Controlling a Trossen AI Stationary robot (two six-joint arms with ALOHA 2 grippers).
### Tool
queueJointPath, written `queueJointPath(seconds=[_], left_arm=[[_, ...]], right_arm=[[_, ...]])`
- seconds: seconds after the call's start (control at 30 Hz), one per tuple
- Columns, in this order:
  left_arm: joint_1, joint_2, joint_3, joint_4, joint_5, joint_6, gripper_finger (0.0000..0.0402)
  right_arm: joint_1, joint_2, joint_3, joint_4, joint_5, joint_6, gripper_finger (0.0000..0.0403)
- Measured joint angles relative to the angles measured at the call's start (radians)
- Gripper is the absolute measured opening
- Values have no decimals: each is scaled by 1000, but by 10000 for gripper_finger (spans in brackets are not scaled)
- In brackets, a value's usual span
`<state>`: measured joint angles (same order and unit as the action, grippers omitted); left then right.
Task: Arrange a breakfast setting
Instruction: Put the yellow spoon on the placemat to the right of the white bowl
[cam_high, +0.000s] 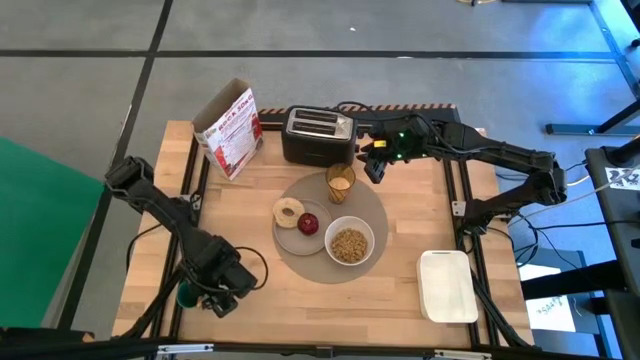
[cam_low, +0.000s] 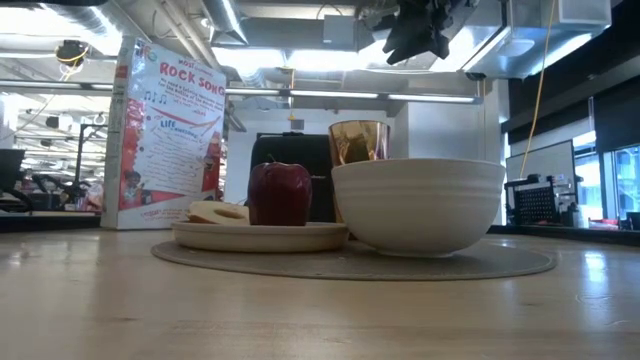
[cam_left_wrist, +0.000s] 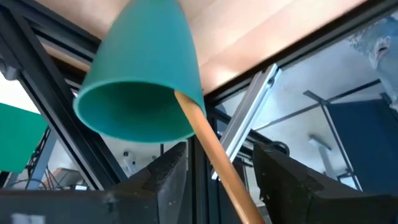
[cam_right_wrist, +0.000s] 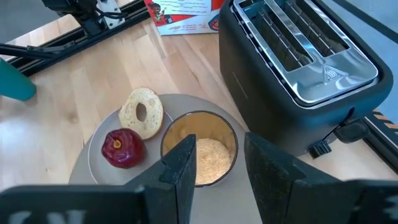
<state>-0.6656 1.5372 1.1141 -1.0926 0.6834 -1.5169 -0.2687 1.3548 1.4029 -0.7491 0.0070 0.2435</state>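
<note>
Both arms are dark, nearly black, built from slim tubular links joined by chunkier rounded joint housings. In the high view the left arm (cam_high: 165, 215) runs across the lower left of the frame and ends in a bulky, boxy black wrist block, with a thin black cable looping beside it. The right arm (cam_high: 500, 165) crosses the upper right of the frame; its wrist carries a small glowing green light and a yellow marking next to it. The left gripper (cam_left_wrist: 214, 180), at the bottom of its wrist picture, has two flat matte black fingers with angular, squared edges. The right gripper (cam_right_wrist: 217, 168) has the same plain dark slab-shaped fingers, tapering slightly toward their tips.
</note>
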Motion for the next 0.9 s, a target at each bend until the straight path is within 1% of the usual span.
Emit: queueJointPath(seconds=[0.3,0.47,0.63,0.9], left_arm=[[-1,0,0,5,32,-2,117],[-1,0,0,0,48,-29,88],[-1,-1,0,0,53,-37,75],[0,-4,1,-26,74,-50,73]], right_arm=[[0,0,0,0,0,-10,127],[0,0,0,0,0,-10,127],[0,0,0,0,0,-10,127],[0,1,0,1,0,-10,127]])
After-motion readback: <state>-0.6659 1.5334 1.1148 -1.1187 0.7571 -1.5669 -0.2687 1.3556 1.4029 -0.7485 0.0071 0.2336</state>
